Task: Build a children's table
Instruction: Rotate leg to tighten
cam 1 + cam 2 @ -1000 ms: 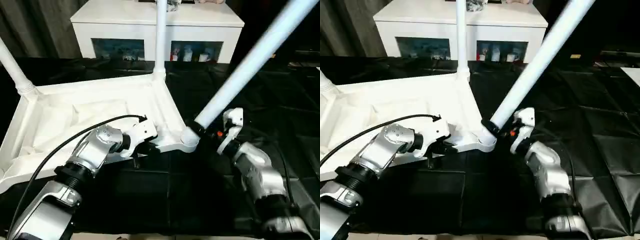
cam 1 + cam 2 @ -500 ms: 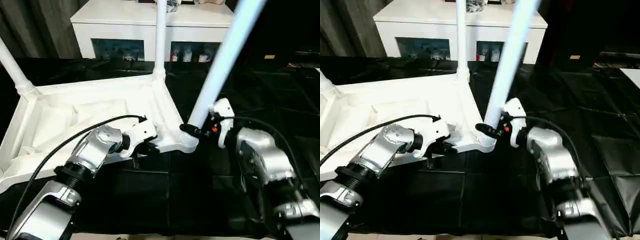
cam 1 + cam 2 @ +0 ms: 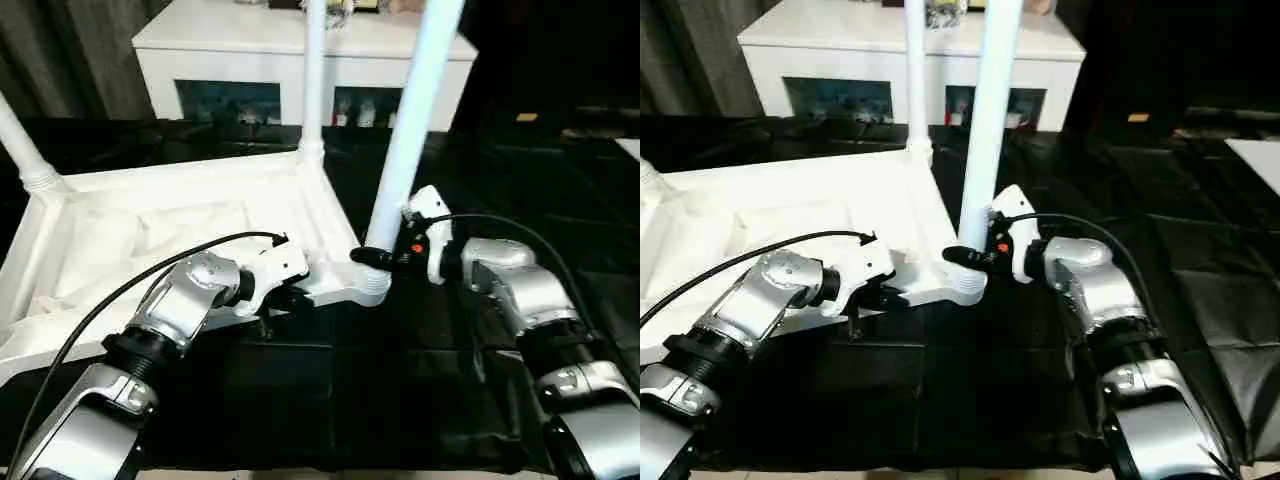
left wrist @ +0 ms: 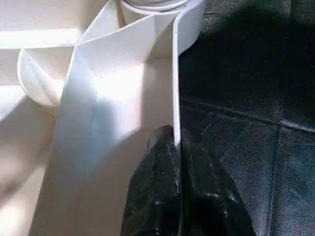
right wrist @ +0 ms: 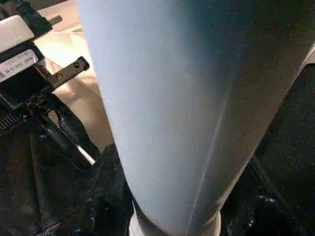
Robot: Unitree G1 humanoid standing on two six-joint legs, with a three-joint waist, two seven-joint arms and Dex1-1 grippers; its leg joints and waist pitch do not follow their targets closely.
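The children's table top lies upside down on the black cloth, ribbed side up. One white leg stands in its far left corner and another in the back corner. My right gripper is shut on the base of a third leg, which stands nearly upright in the near right corner socket. That leg looms close in the right wrist view. My left gripper is shut on the table's front rim, just left of that socket, its black fingers pinching the thin wall.
A low white cabinet with dark glass openings stands behind the table. Black cloth covers the work surface to the right and front. A black cable arcs over my left forearm.
My right arm has swung the leg from a strong tilt to the right up to nearly upright in the corner socket. The left gripper has kept its hold on the rim.
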